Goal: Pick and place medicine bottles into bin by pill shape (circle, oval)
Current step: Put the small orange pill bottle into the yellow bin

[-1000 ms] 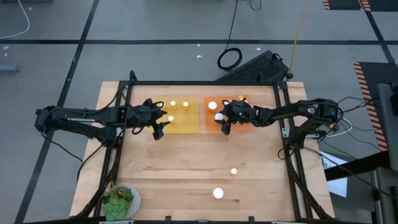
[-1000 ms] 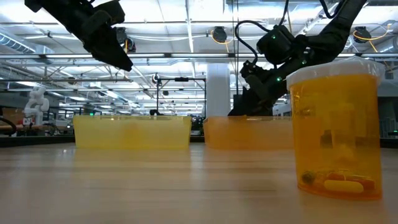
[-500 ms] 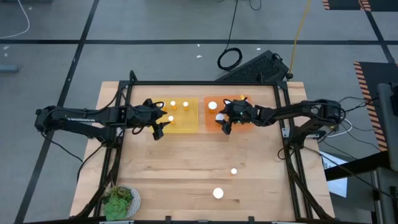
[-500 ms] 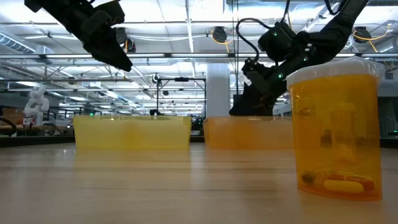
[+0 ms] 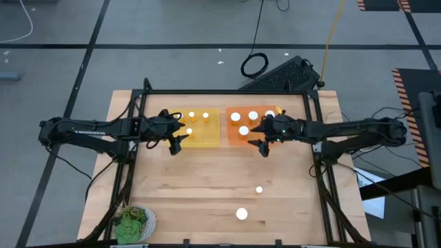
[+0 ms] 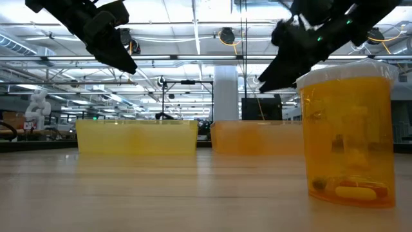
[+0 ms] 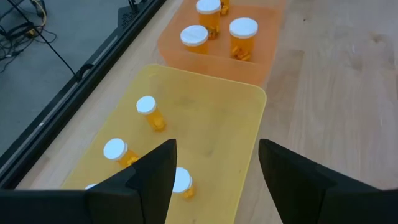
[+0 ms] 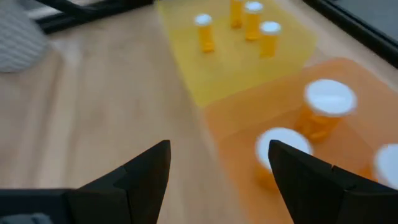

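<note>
Two left: you have two medicine bottles loose on the wood, a small-capped bottle (image 5: 259,189) right of centre in the lower half of the high view, and a wide-capped bottle (image 5: 241,214) just below it, nearer the bottom edge.
Already binned: the yellow bin (image 5: 196,128) in the upper middle holds narrow-capped bottles; the orange bin (image 5: 236,139) just to its right holds wide-capped ones.
Left gripper (image 5: 178,141): it hangs at the yellow bin's lower left corner, jaws spread wide with nothing between them, as your left wrist view shows.
Right gripper (image 5: 263,143): it sits at the orange bin's lower right edge, jaws likewise apart and empty.
Close-up: the low view puts one loose bottle (image 6: 347,132) at the right of the frame, upright, with a capsule-shaped pill lying at its bottom.
Weight: judge these as very light; nearly empty plastic, so a nudge will likely tip or skate them.
Surface: smooth, hard amber wall, probably slick; expect little give under the pads.
Where to grip: take the amber body just under the white cap, across its width, coming straight down.
Risk: a low or off-centre pinch may squirt the bottle out sideways.
</note>
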Available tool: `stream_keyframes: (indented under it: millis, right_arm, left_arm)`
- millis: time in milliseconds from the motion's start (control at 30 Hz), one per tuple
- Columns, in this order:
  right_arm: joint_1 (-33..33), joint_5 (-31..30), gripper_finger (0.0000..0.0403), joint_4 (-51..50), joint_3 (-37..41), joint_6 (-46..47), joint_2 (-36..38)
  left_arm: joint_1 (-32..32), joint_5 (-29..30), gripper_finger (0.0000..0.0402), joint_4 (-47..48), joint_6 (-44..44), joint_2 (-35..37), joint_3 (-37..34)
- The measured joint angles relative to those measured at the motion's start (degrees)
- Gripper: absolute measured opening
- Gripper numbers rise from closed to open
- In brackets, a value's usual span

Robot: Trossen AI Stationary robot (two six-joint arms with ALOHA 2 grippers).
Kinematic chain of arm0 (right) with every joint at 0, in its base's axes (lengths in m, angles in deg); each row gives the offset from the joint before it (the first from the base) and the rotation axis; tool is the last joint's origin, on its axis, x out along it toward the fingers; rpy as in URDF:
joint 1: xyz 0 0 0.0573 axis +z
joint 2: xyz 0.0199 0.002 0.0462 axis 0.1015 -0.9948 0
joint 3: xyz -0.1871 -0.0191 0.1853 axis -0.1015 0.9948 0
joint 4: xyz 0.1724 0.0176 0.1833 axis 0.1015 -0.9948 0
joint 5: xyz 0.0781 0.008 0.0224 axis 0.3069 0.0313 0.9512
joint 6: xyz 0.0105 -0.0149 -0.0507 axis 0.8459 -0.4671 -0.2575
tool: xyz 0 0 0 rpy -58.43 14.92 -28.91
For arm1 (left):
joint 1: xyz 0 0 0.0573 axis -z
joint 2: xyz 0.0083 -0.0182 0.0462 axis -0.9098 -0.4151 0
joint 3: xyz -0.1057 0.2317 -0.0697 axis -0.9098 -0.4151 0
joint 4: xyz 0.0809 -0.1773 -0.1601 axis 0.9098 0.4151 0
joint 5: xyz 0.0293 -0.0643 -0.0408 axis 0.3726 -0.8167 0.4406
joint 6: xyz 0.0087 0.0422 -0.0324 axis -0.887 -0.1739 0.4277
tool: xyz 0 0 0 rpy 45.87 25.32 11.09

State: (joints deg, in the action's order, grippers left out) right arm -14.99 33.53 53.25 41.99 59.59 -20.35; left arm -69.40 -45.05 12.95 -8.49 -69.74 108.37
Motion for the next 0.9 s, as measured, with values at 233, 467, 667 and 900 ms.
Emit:
stream_keyframes:
  millis: [233,467,667,900]
  right_arm:
    - [11.2,-0.1,0.0263,-6.3,0.0,4.8,5.7]
    - [22.3,-0.3,0.0263,-11.2,0.0,5.6,6.3]
    - [29.0,-0.6,0.0263,-17.2,1.2,8.2,6.3]
    - [34.5,-1.6,0.0263,-13.0,9.3,10.5,6.3]
  left_arm:
    - [0.0,-0.2,0.0232,-1.2,0.0,0.0,0.0]
    - [1.0,-0.1,0.0232,-1.7,1.0,0.0,0.0]
    - [3.0,0.1,0.0232,-3.4,2.3,0.0,0.0]
    - [4.5,0.5,0.0232,-4.4,2.3,0.0,0.0]
